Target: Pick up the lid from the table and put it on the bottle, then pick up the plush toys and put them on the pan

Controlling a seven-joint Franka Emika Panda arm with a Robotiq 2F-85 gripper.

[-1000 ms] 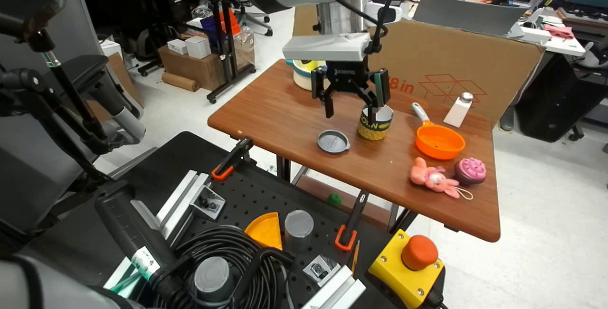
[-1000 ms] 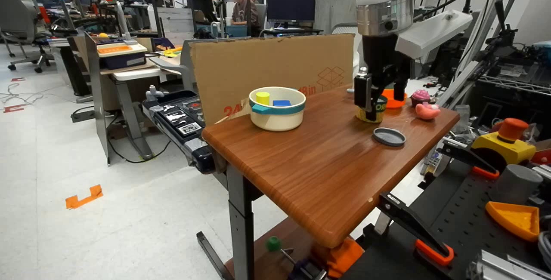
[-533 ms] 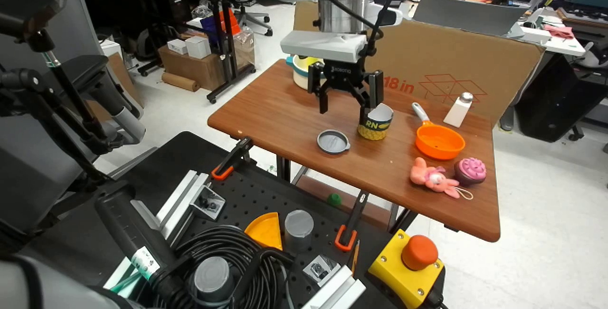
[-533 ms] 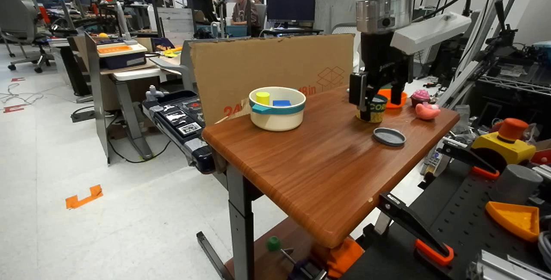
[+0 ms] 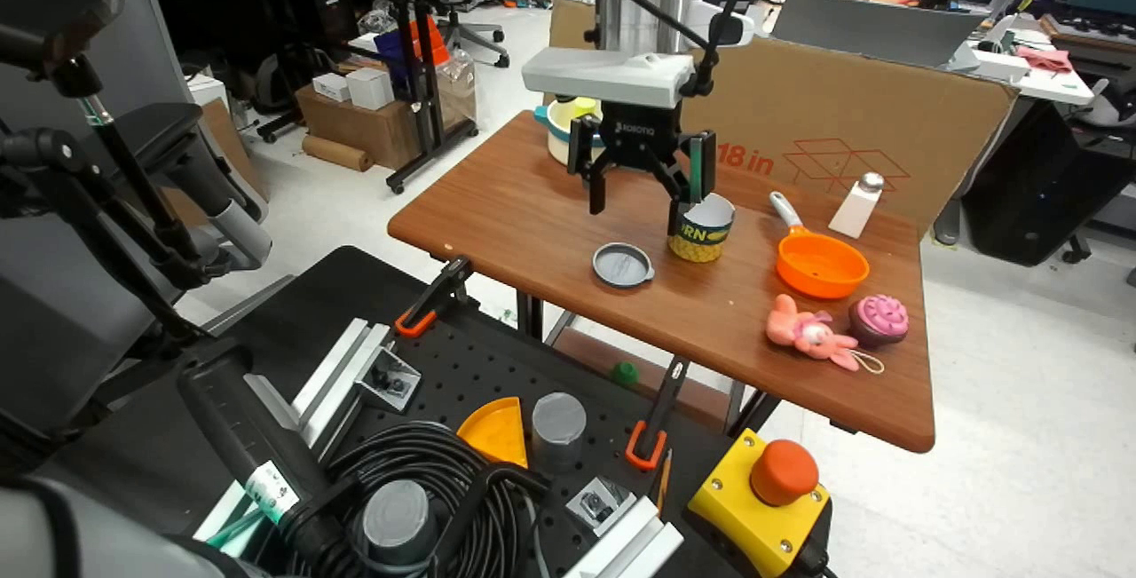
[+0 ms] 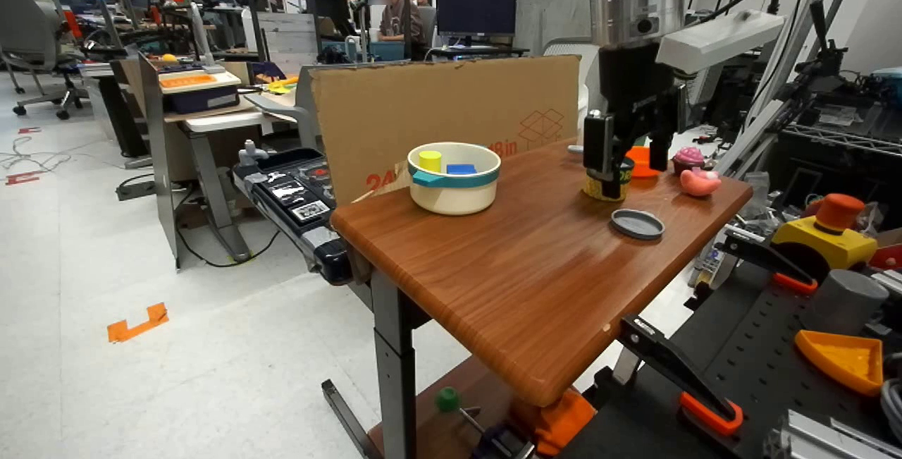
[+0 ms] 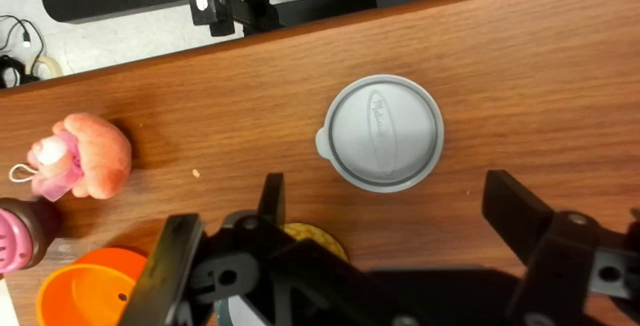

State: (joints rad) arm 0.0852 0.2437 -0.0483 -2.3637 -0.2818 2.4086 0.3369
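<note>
Wrist view | lid [image 7: 380, 133] flat on the worktop [image 7: 525, 90], just right of frame centre | jaws wide apart, holding nothing | in an exterior view I saw them drift left, lid and bottle [image 5: 697, 248] unmoved | lining up for the lid, I'd guess

You've a smooth, matt plastic lid [image 7: 382, 133], satin wood-grain table [image 6: 486, 290], glossy plastic pan [image 7: 87, 291] at wrist view's 8 o'clk, fuzzy cloth plush toy [image 7: 105, 153] at 9 o'clk, + matt claw [image 5: 637, 216].
</note>
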